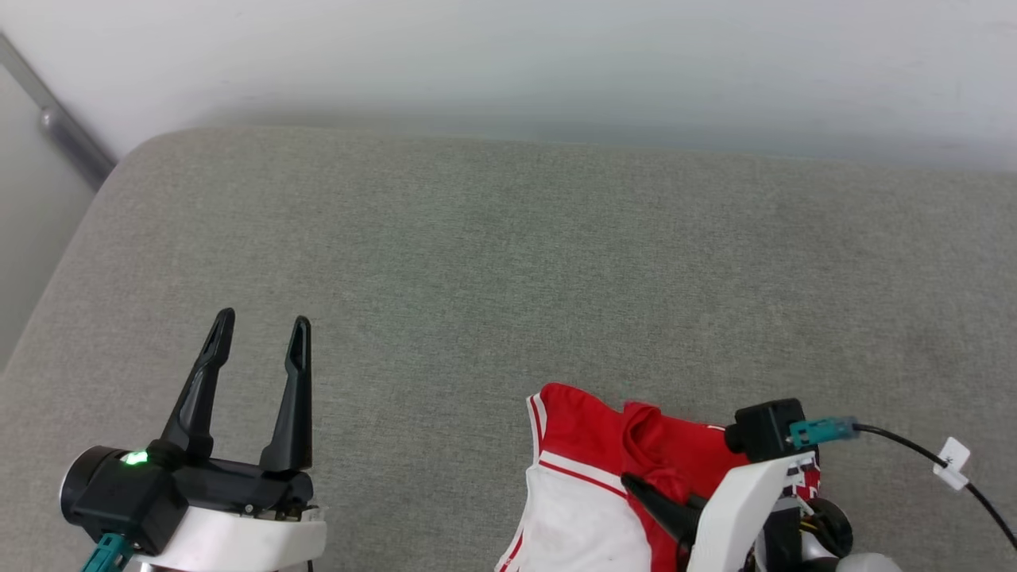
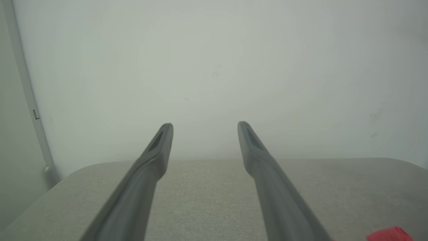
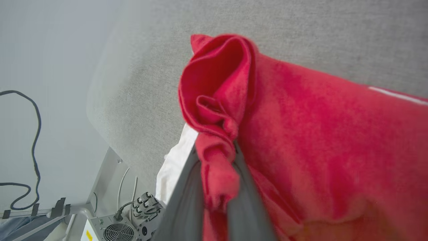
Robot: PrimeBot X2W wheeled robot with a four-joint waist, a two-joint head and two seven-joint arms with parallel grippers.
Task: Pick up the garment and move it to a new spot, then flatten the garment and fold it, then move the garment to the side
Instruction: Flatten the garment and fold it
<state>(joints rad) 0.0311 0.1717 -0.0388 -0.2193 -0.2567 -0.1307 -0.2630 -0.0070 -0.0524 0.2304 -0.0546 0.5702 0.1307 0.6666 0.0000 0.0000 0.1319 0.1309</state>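
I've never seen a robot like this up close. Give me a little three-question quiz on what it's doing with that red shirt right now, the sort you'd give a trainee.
1. True or false: the left pincer is holding the garment.
2. Pick one. The right pincer is: A) wide open and empty; B) shut on a red fold of the garment; C) touching the left pincer.
3. Short answer: besides red, which colour shows on the garment?

Key: 1 false, it stands open and empty, apart from the garment; 2 B; 3 white.
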